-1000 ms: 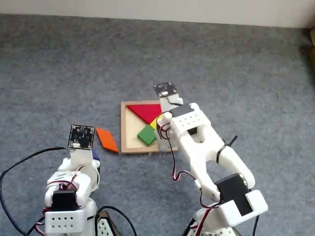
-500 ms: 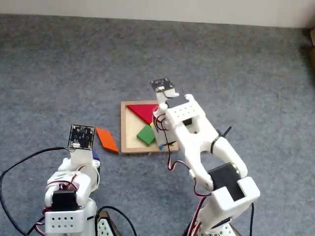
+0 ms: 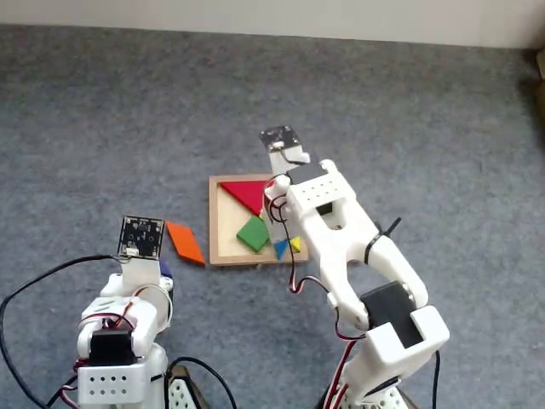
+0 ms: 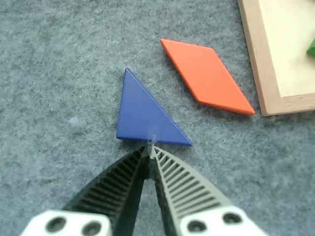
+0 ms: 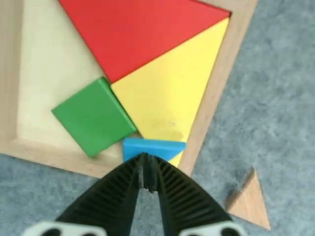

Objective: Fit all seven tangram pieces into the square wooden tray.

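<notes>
Right end effector [image 5: 146, 163], swung left, is closed, tips at light-blue triangle [image 5: 153, 146]

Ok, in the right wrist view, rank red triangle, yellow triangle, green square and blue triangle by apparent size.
Largest: red triangle and yellow triangle, too alike to split.
Then green square.
Smallest: blue triangle.

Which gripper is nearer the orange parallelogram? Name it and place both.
Left. The left gripper is at the dark blue triangle, next to the orange parallelogram. The right gripper is over the wooden tray by the light blue triangle, on its near side.
</notes>
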